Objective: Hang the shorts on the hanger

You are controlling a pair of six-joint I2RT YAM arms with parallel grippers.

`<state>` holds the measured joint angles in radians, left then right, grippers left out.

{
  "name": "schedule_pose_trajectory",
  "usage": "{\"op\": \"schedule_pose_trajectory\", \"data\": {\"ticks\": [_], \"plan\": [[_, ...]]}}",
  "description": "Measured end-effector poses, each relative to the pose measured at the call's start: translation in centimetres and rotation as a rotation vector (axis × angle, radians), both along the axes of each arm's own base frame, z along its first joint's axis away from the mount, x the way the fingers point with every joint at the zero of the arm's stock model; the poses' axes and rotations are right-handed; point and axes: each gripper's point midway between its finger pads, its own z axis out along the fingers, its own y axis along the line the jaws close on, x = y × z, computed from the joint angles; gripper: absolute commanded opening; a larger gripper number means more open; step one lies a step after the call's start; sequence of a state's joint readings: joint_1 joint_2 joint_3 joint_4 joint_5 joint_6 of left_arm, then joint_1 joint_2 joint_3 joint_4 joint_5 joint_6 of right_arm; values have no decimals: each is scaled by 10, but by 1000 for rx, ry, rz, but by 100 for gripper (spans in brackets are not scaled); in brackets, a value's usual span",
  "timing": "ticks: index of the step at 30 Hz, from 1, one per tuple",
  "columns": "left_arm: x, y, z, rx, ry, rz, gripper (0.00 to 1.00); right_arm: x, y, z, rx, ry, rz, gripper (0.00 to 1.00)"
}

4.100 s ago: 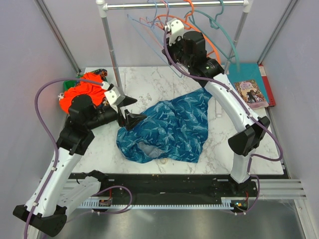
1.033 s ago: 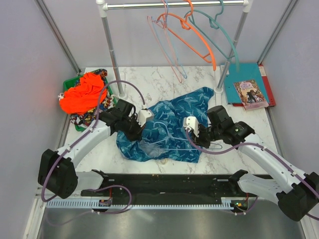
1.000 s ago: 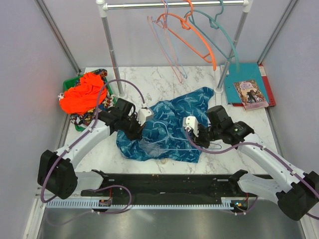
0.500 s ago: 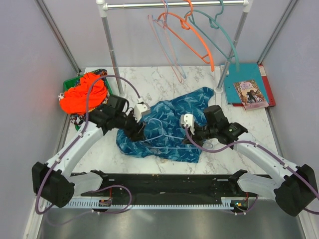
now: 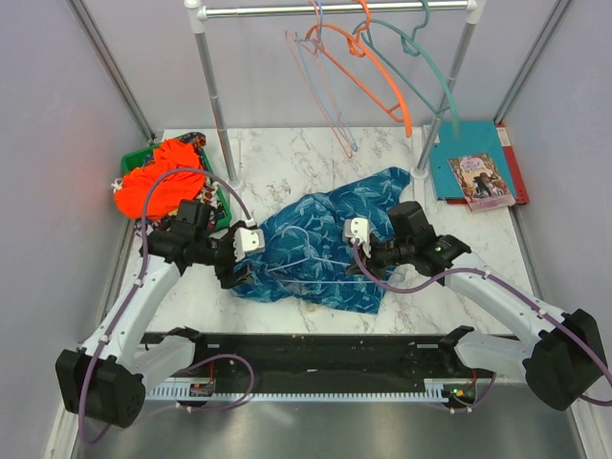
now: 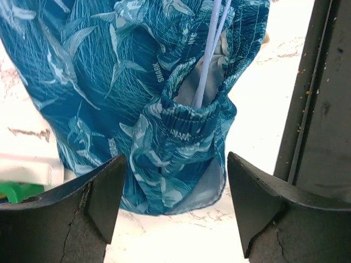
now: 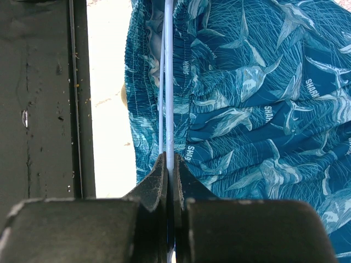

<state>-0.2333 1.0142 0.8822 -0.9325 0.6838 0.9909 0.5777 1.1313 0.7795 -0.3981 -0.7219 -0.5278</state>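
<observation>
Left hand: jaws wide apart, gripping nothing. Right hand: clamped shut on the thin wire of the hanger.

Shorts lie crumpled mid-worktop, between my two hands. The hanger lies flat across them, its long axis roughly 9-to-3 in the overhead view. I hold it at the 3 o'clock end. Its 9 o'clock end is tucked into an elastic-gathered opening of the shorts, as the left wrist view shows.

Relation that matters: from my left hand that opening sits at 12 o'clock, just beyond the fingertips, with the wire running straight away from me. The left hand is the nearer one to that cloth edge; the right is taken up with the wire. Judgement: the next pinch should take the gathered hem beside the wire, not the wire itself.

Not resolved:
- Whether the opening is the waistband or a leg.
- How far the wire reaches inside the cloth.
- Whether the left fingertips touch the fabric or hang just above it.
</observation>
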Motion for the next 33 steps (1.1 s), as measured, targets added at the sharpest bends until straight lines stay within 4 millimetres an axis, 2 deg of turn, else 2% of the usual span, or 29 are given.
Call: {"op": "schedule_pose_trajectory", "data": {"ticks": [5, 8, 11, 12, 15, 17, 18, 19, 21, 24, 28, 30, 33], "plan": [[9, -13, -16, 2, -29, -78, 81, 0, 0, 1, 4, -15, 13, 0], [7, -23, -27, 9, -23, -128, 75, 0, 1, 2, 6, -23, 17, 0], [0, -36, -39, 19, -7, -194, 53, 1, 1, 3, 8, -30, 19, 0], [-3, -39, -43, 22, 4, -209, 34, 1, 1, 4, 10, -34, 19, 0], [-4, -44, -51, 29, 26, -220, 2, 3, 3, 6, 18, -47, 19, 0], [-3, -46, -52, 32, 27, -211, 2, 7, 2, 6, 14, -56, 2, 14], [-2, -45, -52, 36, 30, -198, 2, 9, 1, 6, 11, -58, -12, 39], [-1, -46, -52, 36, 41, -177, 2, 11, 0, 6, 9, -53, -27, 58], [3, -45, -50, 34, 65, -141, 2, 18, -2, 7, -1, -38, -94, 83], [25, -45, -43, 22, 126, -27, 2, 37, -8, 15, -15, -44, -213, 86], [49, -47, -39, -1, 212, 101, 2, 60, -27, 45, -17, -111, -343, 85], [54, -47, -44, -4, 262, 151, 2, 58, -36, 63, -13, -151, -368, 79], [55, -43, -55, 17, 330, 222, 2, 43, -46, 79, -18, -191, -352, 76]]}}
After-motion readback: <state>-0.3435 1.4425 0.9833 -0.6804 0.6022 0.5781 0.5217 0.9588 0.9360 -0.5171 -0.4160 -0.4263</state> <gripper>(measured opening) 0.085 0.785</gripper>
